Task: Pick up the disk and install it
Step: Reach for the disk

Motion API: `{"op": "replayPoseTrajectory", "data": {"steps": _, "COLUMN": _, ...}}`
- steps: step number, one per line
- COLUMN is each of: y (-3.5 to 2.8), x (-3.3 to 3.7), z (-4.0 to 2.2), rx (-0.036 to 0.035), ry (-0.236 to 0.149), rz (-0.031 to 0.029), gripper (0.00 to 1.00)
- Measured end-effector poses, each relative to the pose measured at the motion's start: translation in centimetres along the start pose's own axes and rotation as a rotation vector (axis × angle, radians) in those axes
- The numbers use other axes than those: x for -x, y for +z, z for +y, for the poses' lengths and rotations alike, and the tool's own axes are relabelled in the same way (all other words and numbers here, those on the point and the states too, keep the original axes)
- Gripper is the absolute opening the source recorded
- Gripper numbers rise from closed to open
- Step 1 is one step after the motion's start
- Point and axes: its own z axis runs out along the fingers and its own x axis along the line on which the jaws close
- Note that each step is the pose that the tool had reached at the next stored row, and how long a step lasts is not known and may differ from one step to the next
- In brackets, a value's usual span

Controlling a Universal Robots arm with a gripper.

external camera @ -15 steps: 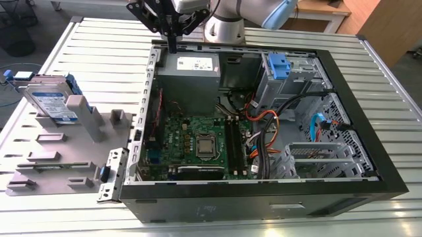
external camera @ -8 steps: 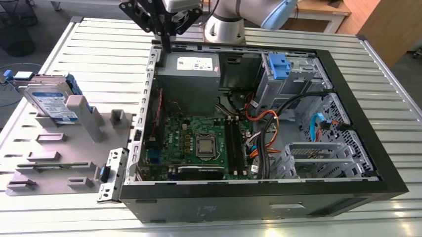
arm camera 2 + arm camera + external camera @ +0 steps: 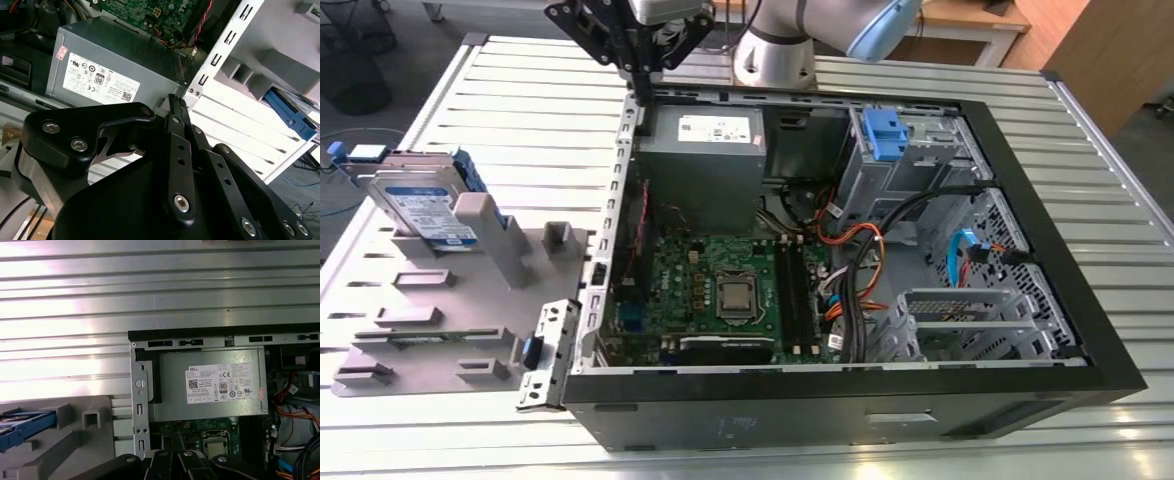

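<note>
In the exterior view the hand (image 3: 640, 92) hangs at about twelve o'clock, over the computer case's (image 3: 1047, 260) rim at the case's eleven o'clock corner. The picture's edge cuts off the top of the hand and most of the arm (image 3: 787, 45). Its two black fingers (image 3: 176, 125) are pressed together with nothing between them. In the second wrist view they meet in one narrow tip just above the case wall, beside the power-supply box (image 3: 707, 140). Whether the tip touches the wall is hard to make out.

The disk (image 3: 420, 205) is well apart from the hand, at about nine o'clock in the exterior view. It stands tilted on edge in a grey moulded holder (image 3: 447, 300) on the slatted metal table (image 3: 520, 110), with its blue-and-white label showing. A grey post of the holder hides its lower corner, and how it is seated cannot be told. In the first wrist view only a blue rail end of it shows, the rest cut off by the picture's edge.

Inside the open case, a bare blue bracket (image 3: 883, 135) sits at one o'clock. The motherboard (image 3: 720, 285) lies at the centre. Cables (image 3: 854, 265) partly cover the drive cage (image 3: 961, 310) at four o'clock.
</note>
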Motion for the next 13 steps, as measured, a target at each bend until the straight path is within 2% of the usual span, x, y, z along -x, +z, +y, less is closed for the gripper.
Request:
{"op": "replayPoseTrajectory", "data": {"steps": 9, "y": 0.00, "x": -0.06, "z": 0.00, "rx": 0.0001, "ry": 0.000, "rz": 0.0000, "gripper": 0.11}}
{"op": "replayPoseTrajectory", "data": {"steps": 13, "y": 0.02, "x": -0.41, "z": -0.03, "rx": 0.0000, "ry": 0.000, "rz": 0.0000, "gripper": 0.11}}
